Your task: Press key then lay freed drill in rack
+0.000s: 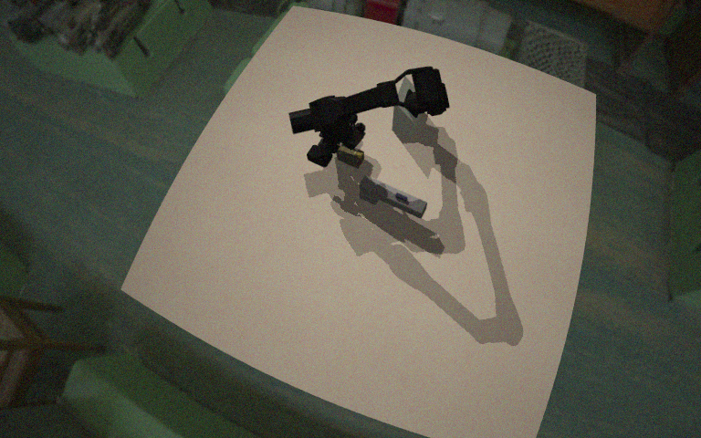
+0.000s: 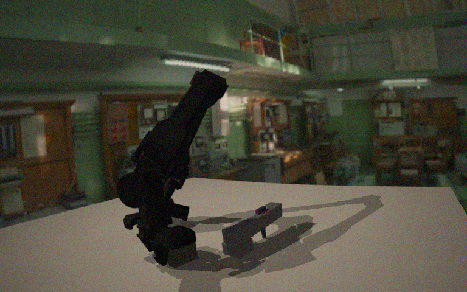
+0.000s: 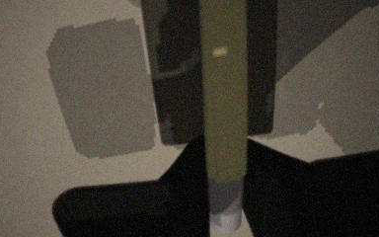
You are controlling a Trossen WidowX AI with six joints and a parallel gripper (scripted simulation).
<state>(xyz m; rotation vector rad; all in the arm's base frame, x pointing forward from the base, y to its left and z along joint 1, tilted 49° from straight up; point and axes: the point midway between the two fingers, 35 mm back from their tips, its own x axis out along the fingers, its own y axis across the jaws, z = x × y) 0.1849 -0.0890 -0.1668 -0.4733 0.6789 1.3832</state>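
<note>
My gripper (image 3: 212, 139) is shut on the yellow drill (image 3: 224, 99) near its pale grey end. In the wrist view the drill runs lengthwise over the dark rack (image 3: 175, 111) (image 1: 347, 159) (image 2: 184, 255), between its two sides; whether it rests on the bottom cannot be told. The pale end sticks out past the rack, toward the fingers. In the top view a yellow strip shows along the rack's top. The grey holder (image 1: 413, 206) (image 2: 238, 227) stands apart from the rack, with the dark blue key (image 1: 402, 198) (image 2: 261, 209) on its top. The drill is outside the holder.
The pale table top (image 1: 235, 244) (image 2: 65, 260) carries the holder close to the rack. A thin dark post (image 2: 264, 232) hangs under the holder's raised part. Long arm shadows fall across the table and the holder.
</note>
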